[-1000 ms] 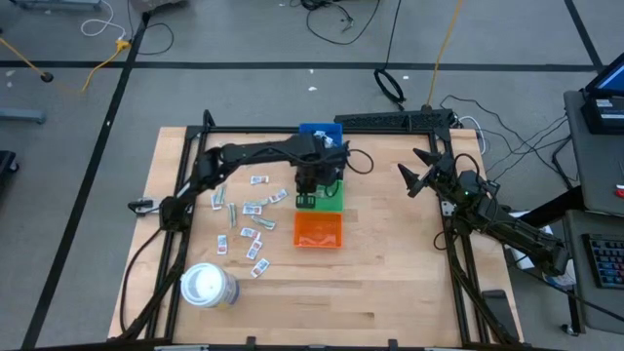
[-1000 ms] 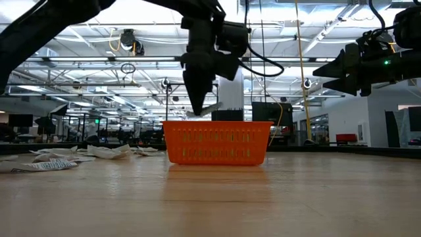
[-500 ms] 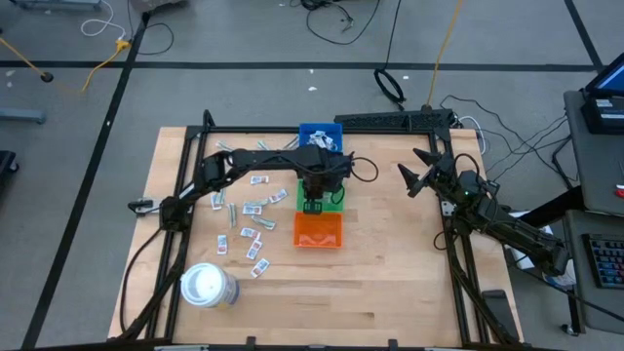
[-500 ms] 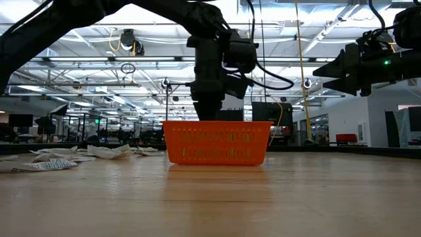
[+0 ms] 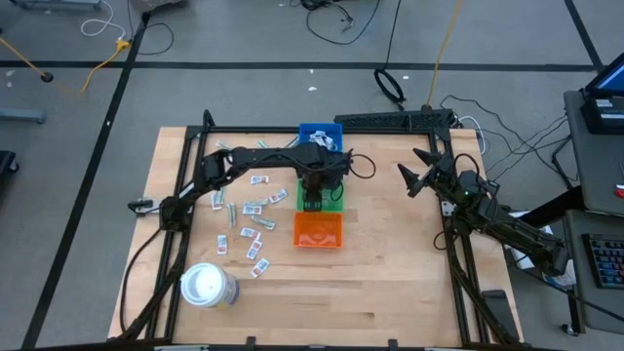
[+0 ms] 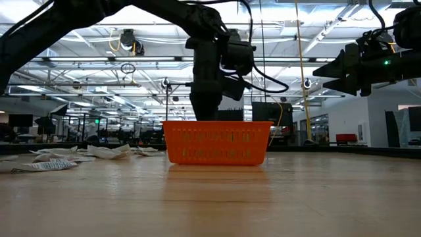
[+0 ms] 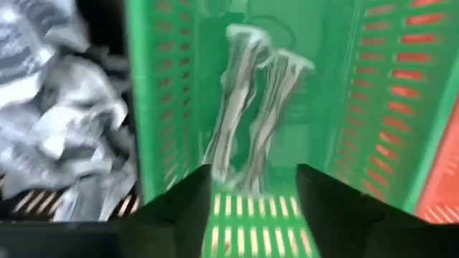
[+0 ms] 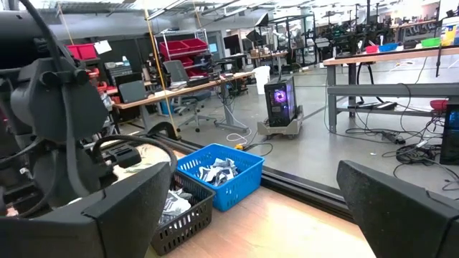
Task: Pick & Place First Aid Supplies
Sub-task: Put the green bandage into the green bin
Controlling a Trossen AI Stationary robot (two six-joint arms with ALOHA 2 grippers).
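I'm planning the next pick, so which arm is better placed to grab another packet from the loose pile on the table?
Left. Its gripper is over the green bin, right beside the scattered packets. The right gripper waits at the table's far right edge.

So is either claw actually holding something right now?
No. The left claw is open over the green bin, with slim wrappers lying loose inside; the right claw is open and empty.

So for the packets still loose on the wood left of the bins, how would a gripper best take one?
Judging from the high view, the loose packets lie flat and scattered on the table, so a straight-down approach suits them, fingers closing across a packet's short width. An outlying one such as the lowest has bare wood around it. The left gripper is over the green bin; the right gripper waits open.
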